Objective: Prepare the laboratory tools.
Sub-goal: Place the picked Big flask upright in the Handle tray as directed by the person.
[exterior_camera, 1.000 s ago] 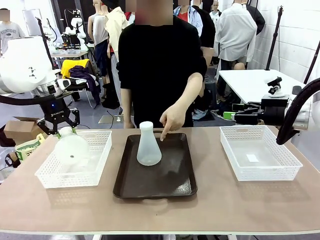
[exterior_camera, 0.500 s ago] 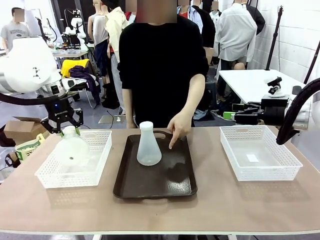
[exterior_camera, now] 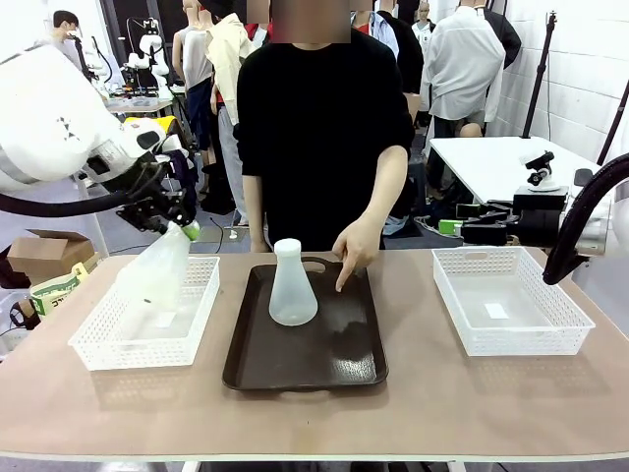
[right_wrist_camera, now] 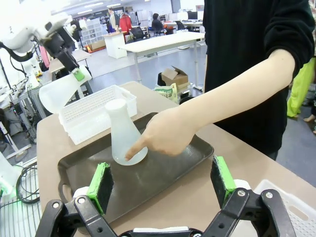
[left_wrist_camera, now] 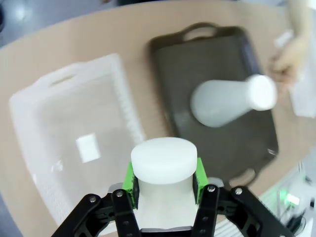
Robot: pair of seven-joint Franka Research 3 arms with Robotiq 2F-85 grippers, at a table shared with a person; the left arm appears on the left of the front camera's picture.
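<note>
The 2 laboratory tools are translucent plastic conical flasks. Flask 1 (exterior_camera: 155,272) hangs tilted in the air above the left mesh basket (exterior_camera: 147,339), base swung down and outward, neck uppermost. The left gripper (exterior_camera: 183,228) clamps its neck just under the lip; in the left wrist view the green pads (left_wrist_camera: 129,178) press on both sides of the neck (left_wrist_camera: 163,190), with the rim (left_wrist_camera: 163,160) flaring above them. Flask 2 (exterior_camera: 292,284) stands upright on the dark tray (exterior_camera: 339,369), near its middle.

Handling judgement: thin frosted plastic, apparently empty, so light and not brittle. The wall probably flexes under pressure, and the smooth cone offers poor purchase. The neck is the correct hold point: narrow, stiffer, and backed by the flared lip, which blocks slippage. Held this way, the wide base acts as a pendulum, so tilt is to be expected.

A person's hand (exterior_camera: 351,253) points 1 finger down at the tray just beside flask 2, possibly marking a placement spot. The right gripper (right_wrist_camera: 163,185) waits with its fingers spread wide, holding nothing, facing the tray. A second mesh basket (exterior_camera: 511,300) sits at the right of the table (exterior_camera: 314,423).
</note>
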